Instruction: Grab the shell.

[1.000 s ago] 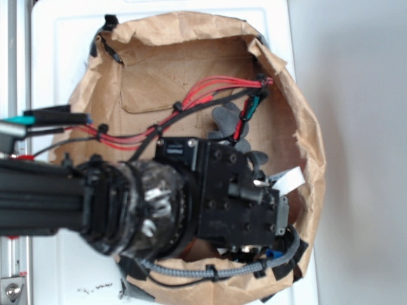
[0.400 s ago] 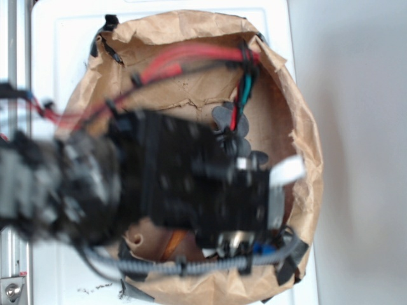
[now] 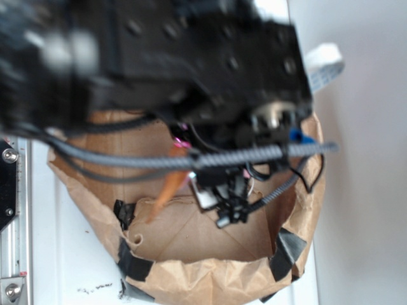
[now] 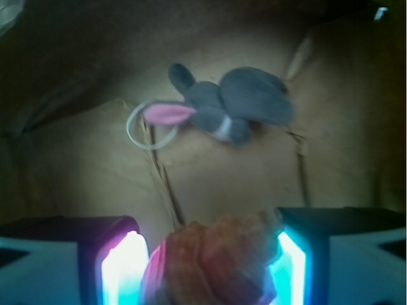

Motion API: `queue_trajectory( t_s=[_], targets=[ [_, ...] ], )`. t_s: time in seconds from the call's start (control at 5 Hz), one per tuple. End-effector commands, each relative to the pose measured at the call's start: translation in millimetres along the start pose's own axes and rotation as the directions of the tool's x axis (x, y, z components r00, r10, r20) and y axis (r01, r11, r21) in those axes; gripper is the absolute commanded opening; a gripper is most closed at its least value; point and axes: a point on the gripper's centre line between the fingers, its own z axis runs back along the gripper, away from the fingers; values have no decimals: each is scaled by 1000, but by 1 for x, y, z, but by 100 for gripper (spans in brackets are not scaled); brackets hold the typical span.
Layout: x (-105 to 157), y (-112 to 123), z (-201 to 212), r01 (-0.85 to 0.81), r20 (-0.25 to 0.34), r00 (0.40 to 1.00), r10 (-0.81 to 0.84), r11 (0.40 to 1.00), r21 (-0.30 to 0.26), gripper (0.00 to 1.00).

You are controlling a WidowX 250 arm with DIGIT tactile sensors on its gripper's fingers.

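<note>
Shell (image 4: 216, 260), orange-brown and ridged at its wide end, pinched between the claw's (image 4: 210, 267) lit fingers (image 4: 124, 264).

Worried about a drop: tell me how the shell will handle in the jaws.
The shell looks rigid and ridged, so it probably won't flex or crush easily. It tapers to a point, so it may pivot or slide out. Held only at its wide end, it might swing.

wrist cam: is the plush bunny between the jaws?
No. The shell sits between the lit jaws, while the grey plush bunny lies apart on the brown paper beyond them.
</note>
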Motion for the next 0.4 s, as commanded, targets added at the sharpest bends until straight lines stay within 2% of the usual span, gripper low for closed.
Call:
queue_trajectory(
  t_s=[0.0,0.2],
  targets=[
    [-4,28,66,-1,142,990,0,1000,9,0],
    [-2,23,63,-3,176,984,-4,999,38,0]
  ],
)
